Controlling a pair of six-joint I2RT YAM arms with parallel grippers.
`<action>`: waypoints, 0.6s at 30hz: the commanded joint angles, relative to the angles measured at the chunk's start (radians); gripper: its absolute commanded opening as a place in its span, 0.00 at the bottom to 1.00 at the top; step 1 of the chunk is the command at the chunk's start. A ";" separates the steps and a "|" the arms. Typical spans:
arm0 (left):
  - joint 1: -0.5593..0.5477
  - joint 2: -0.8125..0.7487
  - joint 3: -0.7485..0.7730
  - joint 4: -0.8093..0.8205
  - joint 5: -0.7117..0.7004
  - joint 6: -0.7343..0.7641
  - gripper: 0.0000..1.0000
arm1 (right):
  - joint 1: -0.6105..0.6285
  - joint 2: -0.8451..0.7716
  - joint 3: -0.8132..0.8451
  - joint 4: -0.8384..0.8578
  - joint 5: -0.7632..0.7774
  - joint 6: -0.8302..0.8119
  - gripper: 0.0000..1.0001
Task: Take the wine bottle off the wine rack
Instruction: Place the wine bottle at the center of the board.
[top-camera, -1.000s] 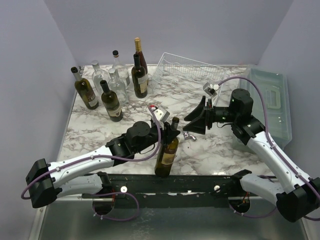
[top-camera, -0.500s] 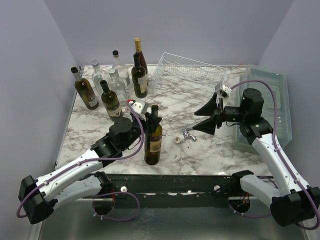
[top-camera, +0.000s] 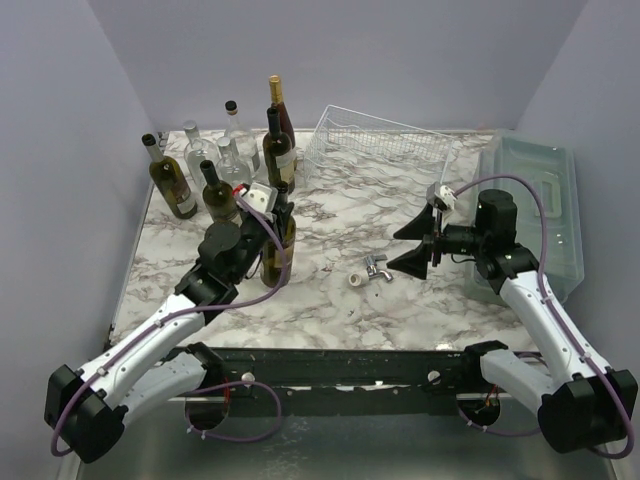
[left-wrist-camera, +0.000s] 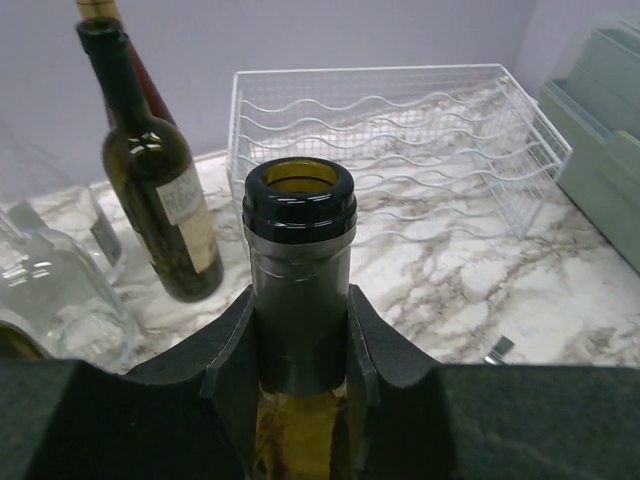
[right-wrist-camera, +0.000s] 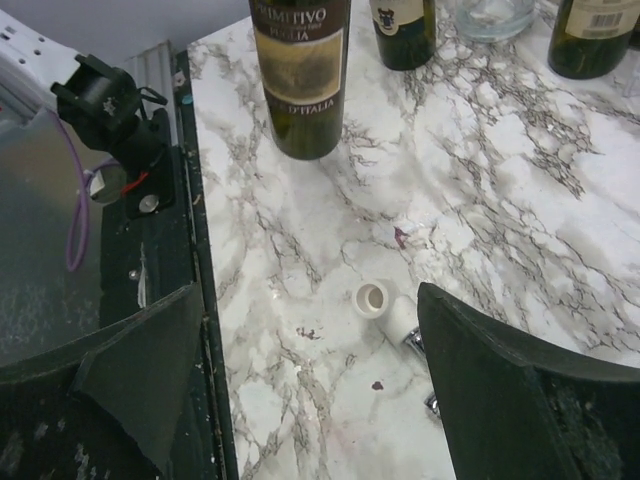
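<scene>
Wine bottle (top-camera: 277, 256) moved left, upright, uncorked, left gripper (left-wrist-camera: 300, 335) gripping neck, right gripper (top-camera: 406, 245) agape

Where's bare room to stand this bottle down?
Open marble between the wine rack and the white cap, and along the near edge right of the held bottle. Back-left corner is crowded with standing bottles.

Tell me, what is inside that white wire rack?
No bottles: the rack shows only bare wavy wires, marble table showing through. The held bottle covers a sliver of it.

Robot lab: plain walls (top-camera: 60, 120), marble tabletop (top-camera: 340, 212).
</scene>
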 joint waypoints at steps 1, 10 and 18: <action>0.098 0.047 0.027 0.214 0.103 0.050 0.00 | -0.005 -0.033 -0.020 -0.059 0.059 -0.089 0.92; 0.219 0.215 0.074 0.390 0.228 0.033 0.00 | -0.008 -0.077 -0.031 -0.068 0.086 -0.108 0.94; 0.276 0.348 0.109 0.517 0.269 0.032 0.00 | -0.007 -0.088 -0.034 -0.072 0.099 -0.117 0.94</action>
